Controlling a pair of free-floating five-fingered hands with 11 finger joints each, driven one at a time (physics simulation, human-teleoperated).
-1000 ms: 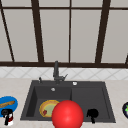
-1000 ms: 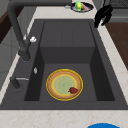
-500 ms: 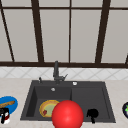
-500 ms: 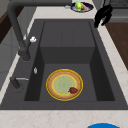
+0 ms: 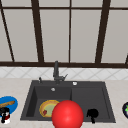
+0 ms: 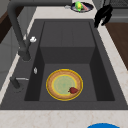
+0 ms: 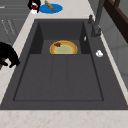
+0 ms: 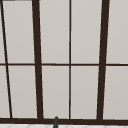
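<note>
My left hand point(image 5: 5, 112) is at the far left over a blue plate point(image 5: 12, 107) that carries a brown stick of bread point(image 5: 7, 103). Its fingers curl on a small red and white thing point(image 5: 5, 119). In the right side view this hand point(image 7: 34, 3) is at the far end, beside the blue plate point(image 7: 51, 9). My right hand point(image 5: 92, 113) hangs over the sink's front edge by the drainboard, fingers relaxed and pointing down, holding nothing. The left side view has it point(image 6: 102, 14) at the far right, and it point(image 7: 8, 55) is at the left edge in the right side view.
The dark sink point(image 5: 87, 98) has a basin on the left holding a yellow plate point(image 6: 63, 84) with a small red piece point(image 6: 73, 90) on it. A red ball point(image 5: 67, 115) is in front of the sink. A faucet point(image 5: 56, 72) stands behind. A dark plate of food point(image 6: 82, 6) sits on the right counter.
</note>
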